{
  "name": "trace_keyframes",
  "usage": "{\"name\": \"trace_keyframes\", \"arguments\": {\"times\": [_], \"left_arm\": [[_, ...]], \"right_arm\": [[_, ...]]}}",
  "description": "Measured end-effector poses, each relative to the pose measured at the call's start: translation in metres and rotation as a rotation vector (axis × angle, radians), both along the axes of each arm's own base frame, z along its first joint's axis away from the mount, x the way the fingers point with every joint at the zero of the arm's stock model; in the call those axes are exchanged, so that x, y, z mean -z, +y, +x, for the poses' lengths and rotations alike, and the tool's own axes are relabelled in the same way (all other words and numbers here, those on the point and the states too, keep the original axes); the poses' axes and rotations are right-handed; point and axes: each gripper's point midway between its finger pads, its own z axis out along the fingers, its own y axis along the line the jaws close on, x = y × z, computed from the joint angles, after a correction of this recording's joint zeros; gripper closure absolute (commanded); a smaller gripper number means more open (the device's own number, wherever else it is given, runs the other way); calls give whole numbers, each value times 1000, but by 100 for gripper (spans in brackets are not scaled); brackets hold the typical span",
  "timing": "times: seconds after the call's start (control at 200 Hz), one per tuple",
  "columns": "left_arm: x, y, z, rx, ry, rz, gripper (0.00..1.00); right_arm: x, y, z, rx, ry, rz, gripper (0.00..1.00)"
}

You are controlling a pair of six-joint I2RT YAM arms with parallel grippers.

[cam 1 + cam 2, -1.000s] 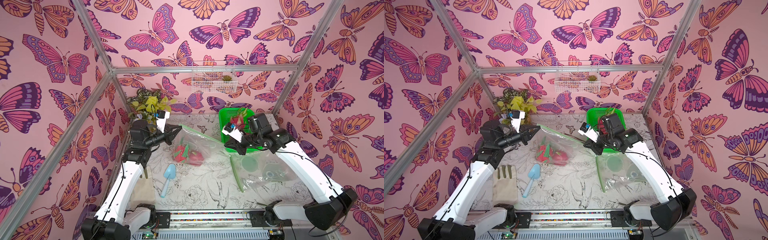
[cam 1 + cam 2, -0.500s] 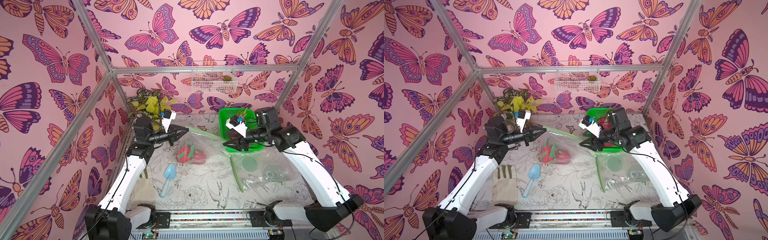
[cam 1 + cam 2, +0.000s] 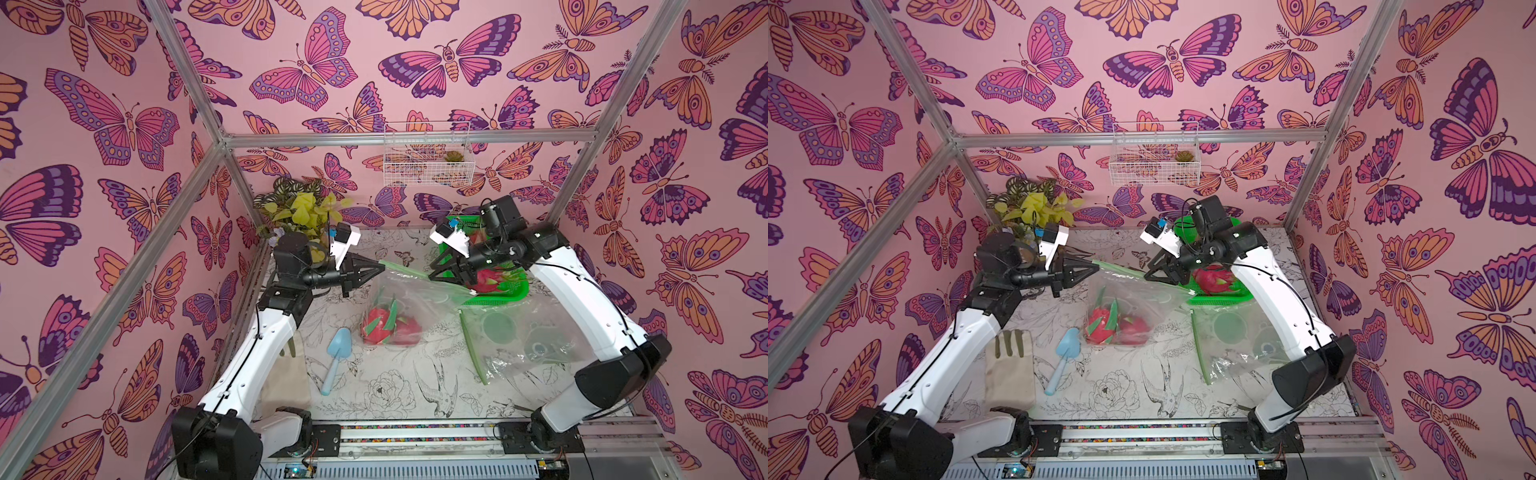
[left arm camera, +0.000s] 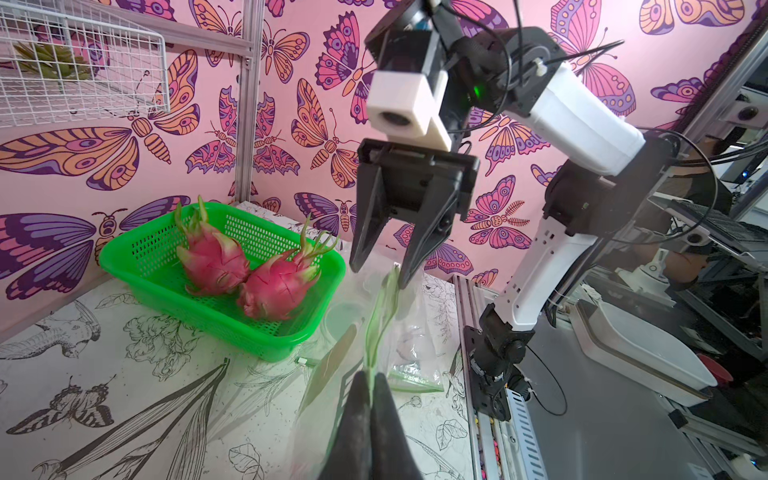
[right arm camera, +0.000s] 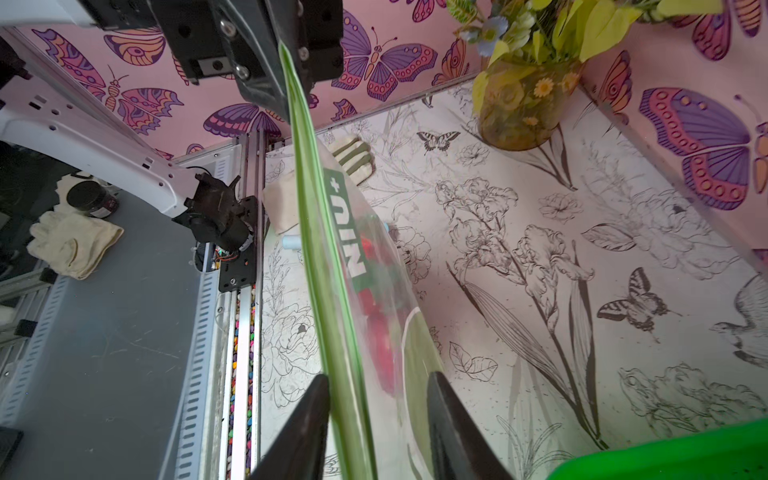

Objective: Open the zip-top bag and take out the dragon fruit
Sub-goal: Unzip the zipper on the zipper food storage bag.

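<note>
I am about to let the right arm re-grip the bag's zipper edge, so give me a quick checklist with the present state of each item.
1. Left gripper shut on the bag's zipper strip: ok.
2. Right gripper around the strip: its jaws stand apart with the strip between them, not clamped: not ok.
3. Bag lifted, fruit hanging inside: the dragon fruit in the bag sits low in it: ok.
4. Bag mouth open: cannot tell.
5. Basket has room: two dragon fruit lie in it, with space beside: ok.
</note>
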Motion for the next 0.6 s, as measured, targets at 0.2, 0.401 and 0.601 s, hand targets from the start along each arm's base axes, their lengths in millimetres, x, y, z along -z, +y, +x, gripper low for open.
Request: {"name": "trace_keyframes", "arguments": {"times": [0.2, 0.401, 0.601], "left_arm": [[10, -1, -3, 20, 9, 2, 100], [18, -2, -5, 29, 11, 6, 100], [25, -2, -5, 27, 19, 10, 100]], "right_arm": [[9, 2, -2, -31, 16, -14, 68], [18, 5, -6, -63, 42, -28, 68], [25, 12, -18, -108, 67, -27, 66]]}}
